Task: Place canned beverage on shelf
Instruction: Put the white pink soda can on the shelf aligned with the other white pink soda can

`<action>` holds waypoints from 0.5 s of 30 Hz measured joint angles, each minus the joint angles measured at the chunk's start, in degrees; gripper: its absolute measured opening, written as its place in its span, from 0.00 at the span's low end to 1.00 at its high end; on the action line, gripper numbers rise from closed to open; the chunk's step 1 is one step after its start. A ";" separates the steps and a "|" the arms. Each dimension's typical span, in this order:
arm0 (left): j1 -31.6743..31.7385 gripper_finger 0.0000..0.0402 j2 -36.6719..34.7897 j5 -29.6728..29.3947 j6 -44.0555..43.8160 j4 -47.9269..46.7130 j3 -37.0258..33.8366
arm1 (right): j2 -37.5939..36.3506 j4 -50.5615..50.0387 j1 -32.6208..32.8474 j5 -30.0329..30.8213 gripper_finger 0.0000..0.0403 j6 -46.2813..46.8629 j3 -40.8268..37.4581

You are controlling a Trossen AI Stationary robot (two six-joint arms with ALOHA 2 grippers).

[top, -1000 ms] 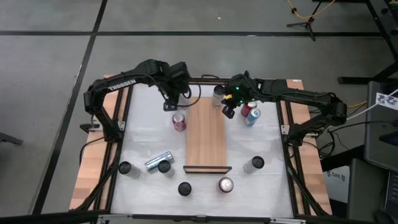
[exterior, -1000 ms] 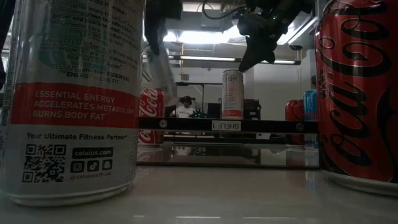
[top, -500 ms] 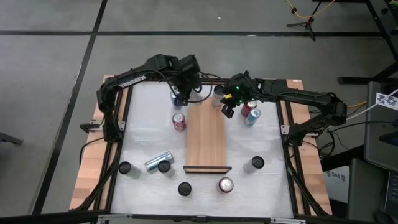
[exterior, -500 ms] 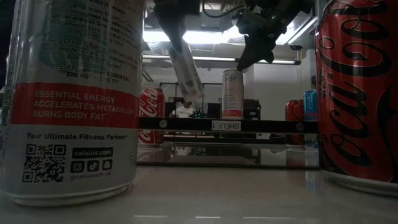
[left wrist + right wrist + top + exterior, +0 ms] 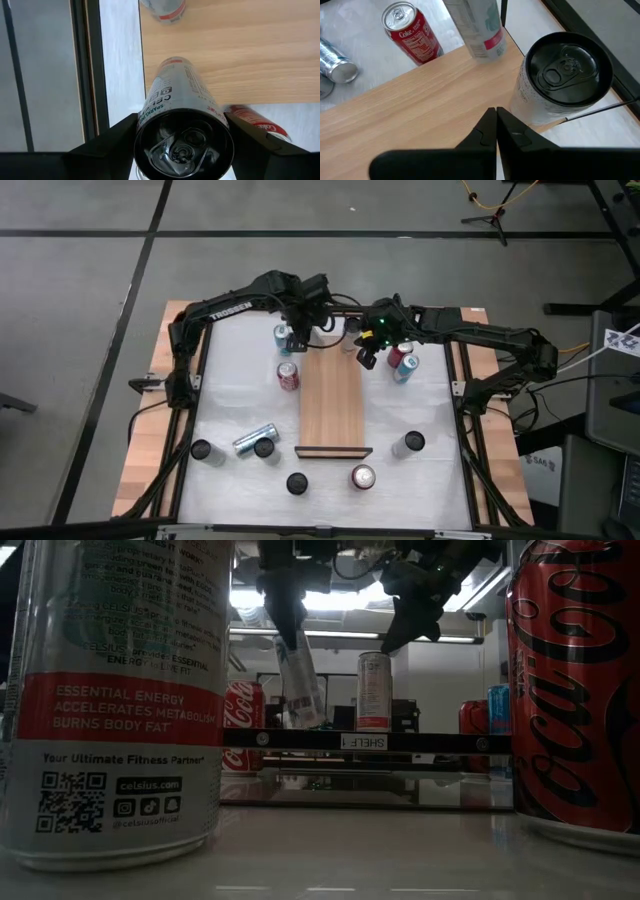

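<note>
The shelf [image 5: 332, 405] is a light-brown plank lying along the table's middle, with a dark lip at its near end. A slim white can with a black top [image 5: 560, 75] stands upright on its far right corner. My left gripper [image 5: 297, 333] is shut on another slim white can with a red band [image 5: 300, 680] [image 5: 180, 100]. That can hangs tilted by the shelf's far left corner. My right gripper [image 5: 496, 112] is shut with nothing in it. It hovers over the shelf's far end, just near of the standing can. My left gripper pinches the can's top end, just below the black rim [image 5: 145, 125], between its two fingers [image 5: 112, 145], one on each side. The fingers come steeply from above and run along the can. The can hangs below them, its lower end [image 5: 487, 47] tipped toward the shelf.
A Coke can [image 5: 288, 376] stands left of the shelf. A red can and a blue can [image 5: 402, 364] stand right of it, beside my right gripper. A silver can [image 5: 250, 441] lies near left. Several upright cans stand along the near side, one of them red-topped [image 5: 362, 477].
My left gripper has carried the can toward the table's right and a little down, from beside the Coke can to the shelf's far left corner. The can stays tilted in the hold.
</note>
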 joint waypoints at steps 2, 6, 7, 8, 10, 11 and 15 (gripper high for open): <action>0.15 0.60 0.54 -0.07 0.04 -0.02 0.00 | 0.00 -0.01 0.00 0.00 0.00 0.00 0.01; 0.48 0.60 1.36 0.05 0.97 -0.38 0.00 | 0.00 -0.05 0.00 0.00 0.00 0.00 0.00; 0.47 0.60 1.51 0.09 1.04 -0.53 0.00 | 0.00 -0.07 0.00 0.00 0.00 0.00 0.00; 0.51 0.60 1.65 0.12 1.03 -0.81 0.00 | 0.00 -0.09 0.00 0.00 0.00 -0.02 0.00; 0.71 0.60 1.75 0.14 1.03 -1.30 -0.01 | 0.00 -0.11 0.00 0.00 0.00 0.00 0.00; 0.73 0.60 1.78 0.19 1.03 -1.24 0.00 | 0.00 -0.11 0.00 0.00 0.00 -0.01 0.00; 0.84 0.60 2.02 0.19 1.03 -1.18 -0.02 | 0.00 -0.12 0.00 0.00 0.00 0.00 0.00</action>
